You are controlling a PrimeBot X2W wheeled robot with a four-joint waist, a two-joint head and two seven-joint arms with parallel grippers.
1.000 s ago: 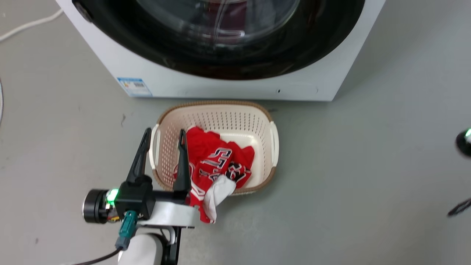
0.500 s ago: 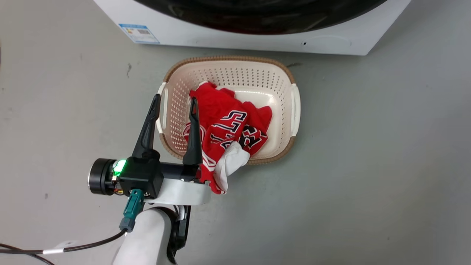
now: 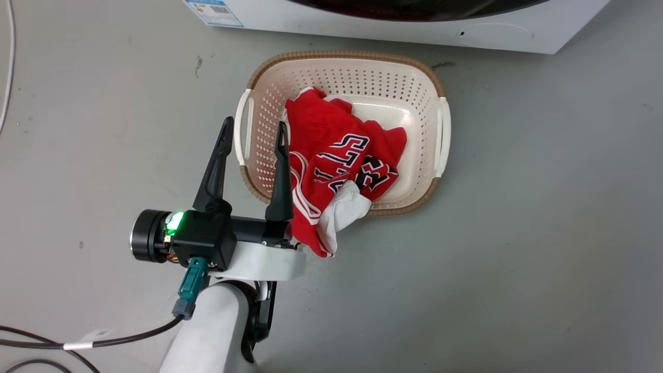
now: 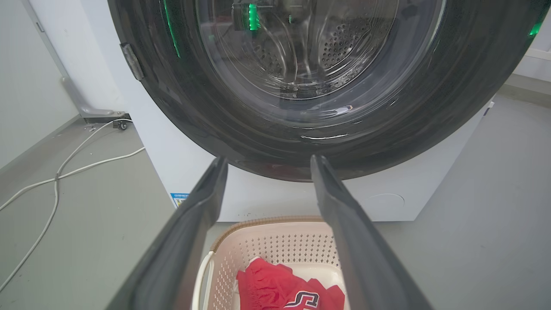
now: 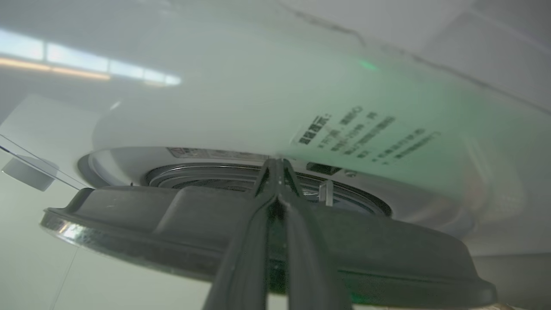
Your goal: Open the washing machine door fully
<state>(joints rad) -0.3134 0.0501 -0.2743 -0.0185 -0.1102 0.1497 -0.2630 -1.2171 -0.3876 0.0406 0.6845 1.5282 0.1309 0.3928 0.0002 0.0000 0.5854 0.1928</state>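
washing machine door (image 4: 301, 86) reads heavy, rigid, glossy and likely slippery; take it by the rim, not the glass dome

It is on the washing machine (image 4: 400, 202) front, 12 o'clock from the basket (image 4: 275, 224)

Left gripper (image 3: 255, 123) is spread and empty, at 8 o'clock in head view

Left wrist view shows the door face-on; right wrist view shows it edge-on, seemingly ajar. Right gripper (image 5: 272, 165) fingers pressed together, tips past the rim

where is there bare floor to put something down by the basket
Widest bare floor lies right of the basket; another patch on its near side. Left of the left tool it is free up to the white cable. Crowded: the narrow strip between basket and washing machine, and the basket, holding red clothing.
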